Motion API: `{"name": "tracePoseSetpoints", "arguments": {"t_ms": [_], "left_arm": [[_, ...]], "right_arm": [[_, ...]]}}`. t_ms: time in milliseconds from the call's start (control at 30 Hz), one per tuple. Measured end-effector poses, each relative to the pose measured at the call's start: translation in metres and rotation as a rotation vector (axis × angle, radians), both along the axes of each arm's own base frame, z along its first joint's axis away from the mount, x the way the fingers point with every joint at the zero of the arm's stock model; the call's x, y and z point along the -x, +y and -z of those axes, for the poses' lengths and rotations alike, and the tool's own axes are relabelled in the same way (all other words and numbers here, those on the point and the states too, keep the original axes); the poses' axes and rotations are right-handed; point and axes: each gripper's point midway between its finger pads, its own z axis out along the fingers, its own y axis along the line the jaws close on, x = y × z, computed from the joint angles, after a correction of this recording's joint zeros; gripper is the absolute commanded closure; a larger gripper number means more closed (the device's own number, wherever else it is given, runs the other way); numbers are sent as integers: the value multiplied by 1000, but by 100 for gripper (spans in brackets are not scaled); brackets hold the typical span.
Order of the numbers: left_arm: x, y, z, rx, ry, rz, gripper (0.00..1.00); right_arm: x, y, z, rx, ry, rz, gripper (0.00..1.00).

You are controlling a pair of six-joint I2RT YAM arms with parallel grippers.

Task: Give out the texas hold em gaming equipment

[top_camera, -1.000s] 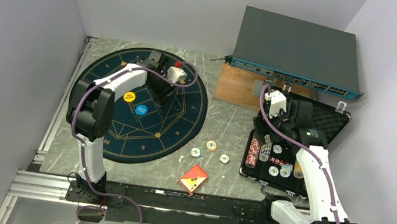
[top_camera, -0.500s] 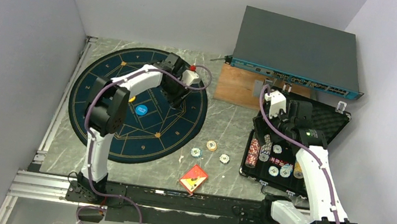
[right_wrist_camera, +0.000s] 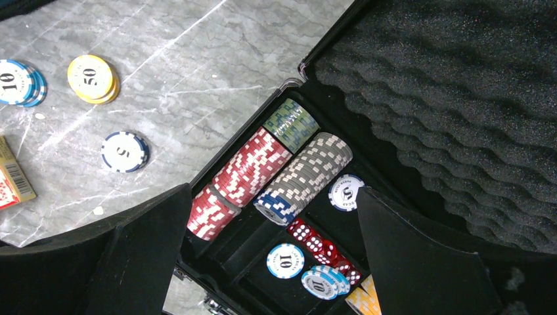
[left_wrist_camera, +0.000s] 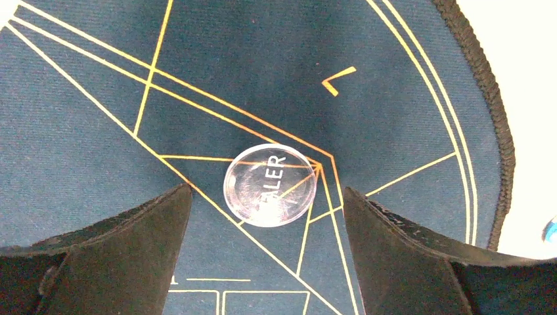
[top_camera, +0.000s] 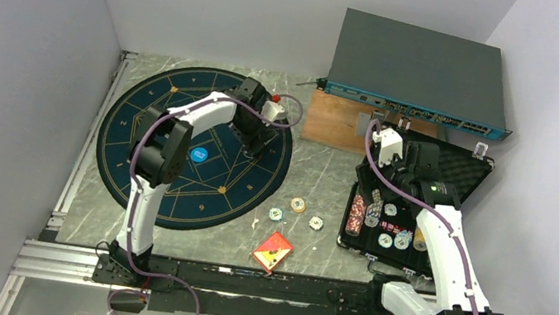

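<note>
A clear round dealer disc (left_wrist_camera: 266, 185) lies flat on the navy gold-lined mat (left_wrist_camera: 263, 79), free between the open jaws of my left gripper (left_wrist_camera: 266, 195). In the top view that gripper (top_camera: 255, 146) hovers over the mat's right half, near a blue disc (top_camera: 199, 154). Loose chips (top_camera: 298, 205) and a red card box (top_camera: 273, 250) lie on the table between mat and case. My right gripper (right_wrist_camera: 274, 197) stands open and empty above the black case (right_wrist_camera: 460, 98). In the case are rows of red chips (right_wrist_camera: 240, 177) and grey chips (right_wrist_camera: 305, 174), and red dice (right_wrist_camera: 315, 246).
A grey network switch (top_camera: 423, 70) rests on a wooden board (top_camera: 336, 120) at the back right, just behind the case's foam lid (top_camera: 458, 172). Walls close in on the left, the back and the right. An aluminium rail (top_camera: 82, 170) runs along the mat's left side.
My left gripper has swung right across the mat and its jaws have widened. The left arm's elbow now covers the yellow disc. The right arm has not moved.
</note>
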Motion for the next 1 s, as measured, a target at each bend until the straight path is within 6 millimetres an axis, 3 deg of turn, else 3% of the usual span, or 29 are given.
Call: {"name": "tracePoseSetpoints", "arguments": {"t_ms": [133,267,400,500,667,1000], "left_arm": [[0,4,-8,-2,-6,-7,4],[8,20,-36,11,-47,-11,11],[25,63,-73,26,-98,-56,17],[29,97,-84,26,-123,-111,17],[35,135,-57,-12,-69,-176,19],[32,147,-7,-50,18,-194,24]], "right_arm": [[0,0,0,0,-1,0,0],[-1,0,1,0,-4,-1,0],[0,-2,11,12,4,7,0],[4,-5,25,24,28,15,0],[6,-5,35,29,38,16,0],[3,-5,37,35,21,17,0]]}}
